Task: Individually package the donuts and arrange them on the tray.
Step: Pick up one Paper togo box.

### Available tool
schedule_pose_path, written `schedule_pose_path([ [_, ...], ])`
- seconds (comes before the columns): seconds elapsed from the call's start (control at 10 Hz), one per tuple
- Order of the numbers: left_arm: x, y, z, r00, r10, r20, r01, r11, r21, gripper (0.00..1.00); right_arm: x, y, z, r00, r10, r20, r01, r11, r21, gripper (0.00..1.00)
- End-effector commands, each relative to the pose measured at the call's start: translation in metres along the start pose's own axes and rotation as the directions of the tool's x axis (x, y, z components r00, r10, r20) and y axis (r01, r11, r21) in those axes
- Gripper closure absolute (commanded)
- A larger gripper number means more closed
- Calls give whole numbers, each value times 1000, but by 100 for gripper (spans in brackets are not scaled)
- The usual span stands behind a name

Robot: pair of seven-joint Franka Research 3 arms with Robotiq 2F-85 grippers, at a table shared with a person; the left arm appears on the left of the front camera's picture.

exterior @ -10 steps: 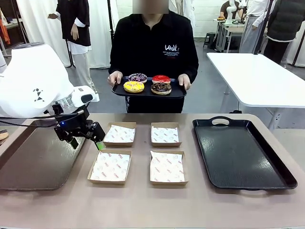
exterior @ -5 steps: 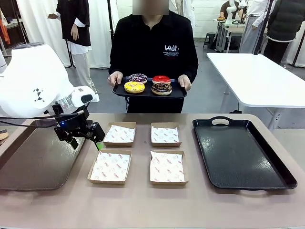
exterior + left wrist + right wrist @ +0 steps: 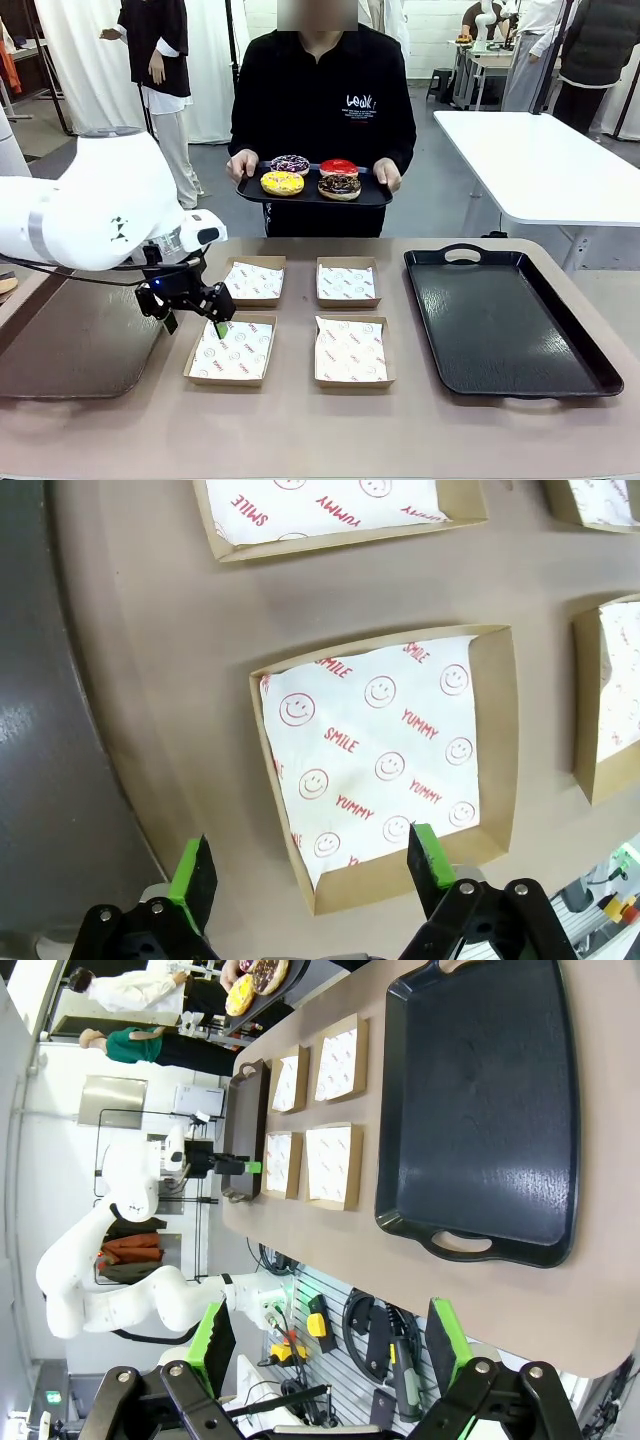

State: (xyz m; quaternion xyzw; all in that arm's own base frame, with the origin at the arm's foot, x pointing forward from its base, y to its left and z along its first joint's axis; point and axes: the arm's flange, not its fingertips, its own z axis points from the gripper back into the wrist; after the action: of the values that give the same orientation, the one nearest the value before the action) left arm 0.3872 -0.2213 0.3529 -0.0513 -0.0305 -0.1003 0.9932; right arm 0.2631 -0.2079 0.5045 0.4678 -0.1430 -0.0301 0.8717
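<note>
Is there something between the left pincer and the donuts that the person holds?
Nothing visible blocks it. The left pincer, open, hangs at the near-left box; the donuts sit on a small tray in the person's hands. Only the low far-left box lies under that path.

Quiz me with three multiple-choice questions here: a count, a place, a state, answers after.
1. Paper-lined boxes on the table? A two, B four, C six.
2. Where are the donuts? A in boxes, B on the table, C on the small tray the person holds.
3. The left gripper is: A open, empty, B shut on a donut, C shut on a box.
Answers: 1 B, four in a square; 2 C, all four ride the held tray; 3 A, green pads apart above a box.
</note>
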Motion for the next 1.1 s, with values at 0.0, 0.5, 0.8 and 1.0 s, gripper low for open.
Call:
schedule_pose_path([
  [0.0,8,-7,-11,999,48,5,-49,998,41,0,1,1,-1,1000,-6,17,6,1000,24,0],
  [0.5,17,-9,-29,998,53,-15,-52,996,76,54,1,1,-1,1000,-6,17,6,1000,24,0],
  [0.8,18,-5,-33,998,63,-23,-61,995,78,100,1,1,-1,1000,-6,17,6,1000,24,0],
  [1.0,19,-5,-29,998,61,-19,-60,995,76,90,1,1,-1,1000,-6,17,6,1000,24,0],
])
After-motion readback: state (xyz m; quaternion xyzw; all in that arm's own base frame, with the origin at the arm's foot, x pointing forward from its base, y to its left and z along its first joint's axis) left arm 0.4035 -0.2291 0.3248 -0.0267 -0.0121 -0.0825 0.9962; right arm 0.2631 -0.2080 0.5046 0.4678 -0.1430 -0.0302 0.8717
